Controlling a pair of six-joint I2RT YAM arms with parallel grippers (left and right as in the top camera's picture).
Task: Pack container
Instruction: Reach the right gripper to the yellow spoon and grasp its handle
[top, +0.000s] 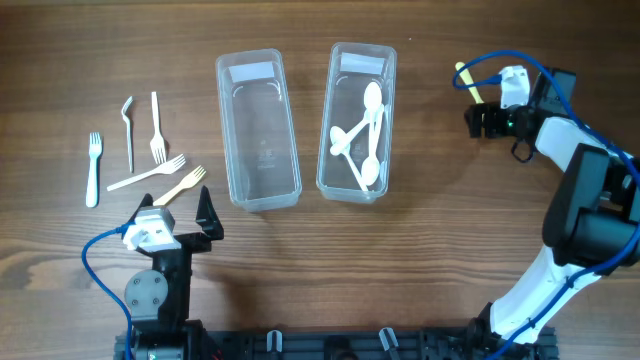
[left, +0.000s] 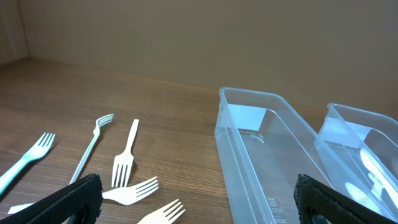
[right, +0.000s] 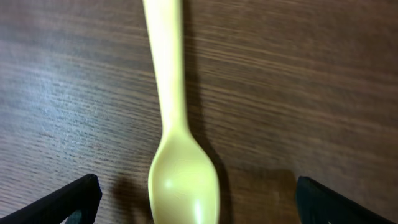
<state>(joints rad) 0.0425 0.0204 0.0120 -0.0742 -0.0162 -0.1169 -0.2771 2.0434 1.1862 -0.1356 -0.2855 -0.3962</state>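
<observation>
Two clear plastic containers stand side by side. The left container (top: 258, 130) (left: 261, 155) is empty. The right container (top: 357, 122) (left: 360, 155) holds several white spoons (top: 362, 135). Several plastic forks (top: 155, 150) (left: 127, 165) lie loose on the table left of the containers. A yellow spoon (top: 466, 80) (right: 177, 124) lies on the table at the right. My right gripper (top: 480, 115) (right: 196, 202) is open, fingers on either side of the spoon's bowl, just above it. My left gripper (top: 180, 215) (left: 199, 205) is open and empty, near the front, by the forks.
The wooden table (top: 420, 250) spreads around the containers. The right arm's body (top: 590, 210) stands at the right edge, the left arm's base (top: 160, 290) at the front left.
</observation>
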